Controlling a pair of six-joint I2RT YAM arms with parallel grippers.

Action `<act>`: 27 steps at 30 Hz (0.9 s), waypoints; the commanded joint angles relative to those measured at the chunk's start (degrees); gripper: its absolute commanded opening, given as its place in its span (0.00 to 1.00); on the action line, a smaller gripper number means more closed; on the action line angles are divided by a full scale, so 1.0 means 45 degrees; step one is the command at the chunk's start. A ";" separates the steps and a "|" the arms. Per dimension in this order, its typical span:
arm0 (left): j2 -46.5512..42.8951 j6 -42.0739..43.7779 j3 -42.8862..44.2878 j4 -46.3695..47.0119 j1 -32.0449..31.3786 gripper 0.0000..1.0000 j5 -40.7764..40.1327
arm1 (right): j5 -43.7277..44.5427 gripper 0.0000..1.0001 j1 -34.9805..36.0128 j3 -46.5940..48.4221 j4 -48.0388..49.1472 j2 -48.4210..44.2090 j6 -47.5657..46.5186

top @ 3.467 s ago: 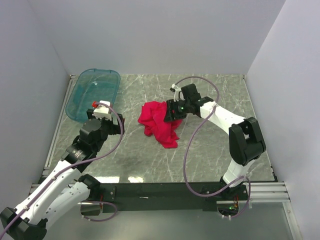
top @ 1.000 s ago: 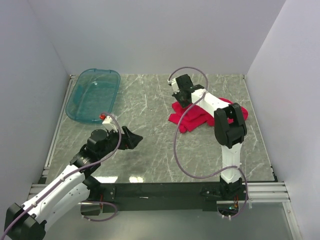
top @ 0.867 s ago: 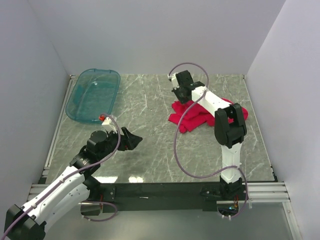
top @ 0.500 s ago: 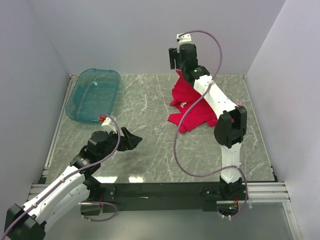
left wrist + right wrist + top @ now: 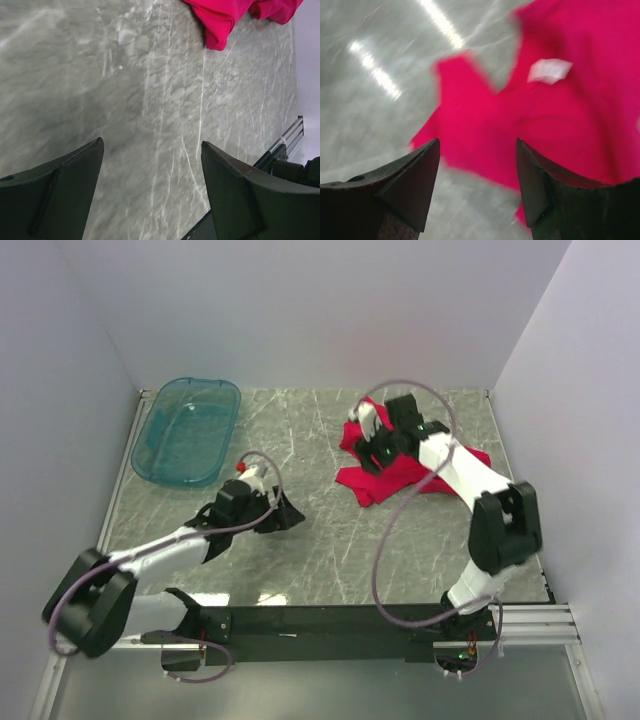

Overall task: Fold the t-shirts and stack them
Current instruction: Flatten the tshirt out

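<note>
The red t-shirt (image 5: 385,478) lay crumpled, not folded, on the far right part of the desk (image 5: 320,550). My right fingers (image 5: 373,448) hung over its left edge. In the right wrist view they stood wide apart and gripped nothing. Red cloth filled the space beyond them, with a small white label (image 5: 550,70) showing on it. That view was blurred, so I could not tell whether the tips touched the cloth.

From above, the right arm lay across the shirt and hid its middle, and the arm's purple cable (image 5: 402,383) looped over the far side of the heap.

My left fingers (image 5: 287,514) sat low over the middle of the desk, well apart from the shirt and pointing toward it. They too were spread wide and held nothing. Between them the left wrist view showed bare marbled desk, with the shirt's nearest corner at the top edge of that view and the desk's front rail (image 5: 287,137) at the lower right.

A teal plastic tub (image 5: 190,430) stood in the far left corner, well apart from the shirt and from both sets of fingers.
</note>
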 commanded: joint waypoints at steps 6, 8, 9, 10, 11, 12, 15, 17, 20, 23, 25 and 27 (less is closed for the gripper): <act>0.2716 -0.0287 0.2477 0.1686 -0.0708 0.81 0.0478 | -0.1114 0.67 0.0288 -0.3560 -0.0325 -0.1918 -0.2711; 0.2385 -0.0346 0.2264 0.1568 -0.0845 0.81 0.0146 | -0.0896 0.66 0.0386 -0.3385 -0.0364 -0.1373 -0.2653; 0.1900 -0.0365 0.1934 0.1452 -0.0865 0.81 -0.0146 | -0.0683 0.66 0.0503 -0.3307 -0.0403 -0.1195 -0.2633; 0.1644 -0.0385 0.1737 0.1354 -0.0865 0.81 -0.0265 | -0.0545 0.65 0.0581 -0.3267 -0.0364 -0.1039 -0.2594; 0.1371 -0.0424 0.1542 0.1276 -0.0865 0.81 -0.0401 | -0.0331 0.65 0.0679 -0.3267 -0.0132 -0.0766 -0.2478; 0.0807 -0.0443 0.1347 0.1178 -0.0865 0.81 -0.0635 | -0.0078 0.65 0.0776 -0.3305 0.0083 -0.0648 -0.2341; -0.0228 -0.0580 0.0411 0.0827 -0.0865 0.82 -0.0909 | 0.0958 0.63 0.0972 -0.3287 0.0787 -0.0276 -0.1736; -0.0739 -0.0756 0.0077 0.0573 -0.0865 0.82 -0.1008 | 0.1349 0.62 0.1012 -0.3111 0.1002 -0.0120 -0.1346; -0.1657 -0.0971 -0.0470 0.0318 -0.0865 0.82 -0.1145 | 0.1896 0.61 0.0992 -0.2974 0.1159 -0.0061 -0.1033; -0.2458 -0.1088 -0.0842 0.0065 -0.0865 0.82 -0.1262 | 0.2286 0.58 0.0992 -0.2915 0.1140 0.0095 -0.0915; -0.2947 -0.1146 -0.1018 0.0006 -0.0865 0.82 -0.1243 | 0.2444 0.55 0.1012 -0.2896 0.1082 0.0232 -0.0875; -0.3414 -0.1166 -0.1135 -0.0170 -0.0865 0.82 -0.1301 | 0.2542 0.48 0.0992 -0.2857 0.0926 0.0310 -0.0778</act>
